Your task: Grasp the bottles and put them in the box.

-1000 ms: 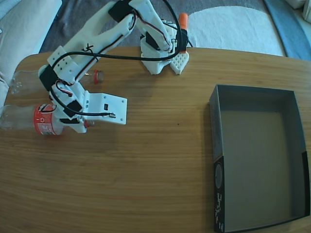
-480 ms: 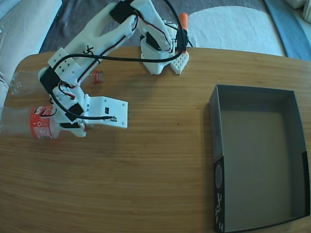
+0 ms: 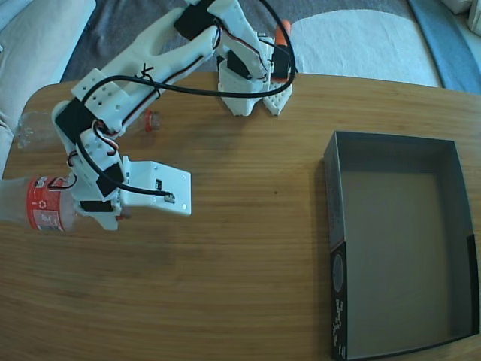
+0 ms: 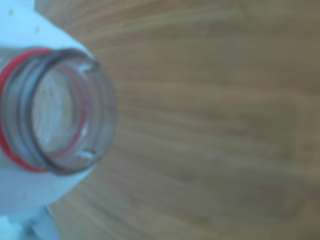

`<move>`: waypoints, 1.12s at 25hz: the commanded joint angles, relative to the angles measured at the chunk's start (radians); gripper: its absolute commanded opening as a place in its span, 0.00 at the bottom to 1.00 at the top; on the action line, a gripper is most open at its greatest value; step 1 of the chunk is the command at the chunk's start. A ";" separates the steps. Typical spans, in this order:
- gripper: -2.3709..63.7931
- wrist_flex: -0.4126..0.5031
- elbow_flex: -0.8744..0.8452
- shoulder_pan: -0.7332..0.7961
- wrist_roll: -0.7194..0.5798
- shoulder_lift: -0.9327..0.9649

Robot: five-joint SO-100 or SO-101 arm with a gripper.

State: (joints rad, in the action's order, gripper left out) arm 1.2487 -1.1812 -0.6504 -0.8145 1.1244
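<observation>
Gripper (image 3: 94, 214) clenched around clear ribbed bottle (image 3: 41, 204) above grained wooden table (image 3: 248, 248).

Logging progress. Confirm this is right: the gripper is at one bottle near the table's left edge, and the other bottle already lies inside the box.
Wrong on the box: the fixed view shows it empty. The other bottle lies on the table behind the arm. The gripper is at one bottle, as stated.

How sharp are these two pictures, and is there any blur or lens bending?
Wrist view: soft and out of focus; the bottle mouth fills the left, wood grain smeared. Fixed view: sharp, evenly daylit, with fisheye bending of the table edges and the box walls.
</observation>
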 commanded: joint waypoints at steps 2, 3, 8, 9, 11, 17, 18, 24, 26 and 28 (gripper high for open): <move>0.03 -0.005 0.098 0.058 0.092 0.035; 0.03 0.008 0.115 0.074 0.115 0.037; 0.03 0.138 0.230 0.169 0.222 0.037; 0.03 0.167 0.253 0.187 0.241 0.037; 0.03 0.224 0.301 0.225 0.270 0.037; 0.03 0.370 0.446 0.344 0.353 0.037; 0.03 0.390 0.468 0.364 0.368 0.037; 0.03 0.465 0.537 0.502 0.448 0.038; 0.03 0.465 0.529 0.554 0.492 0.066; 0.03 0.465 0.523 0.609 0.534 0.092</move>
State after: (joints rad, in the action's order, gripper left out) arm 1.6460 -0.7056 -0.0920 -0.3053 1.1244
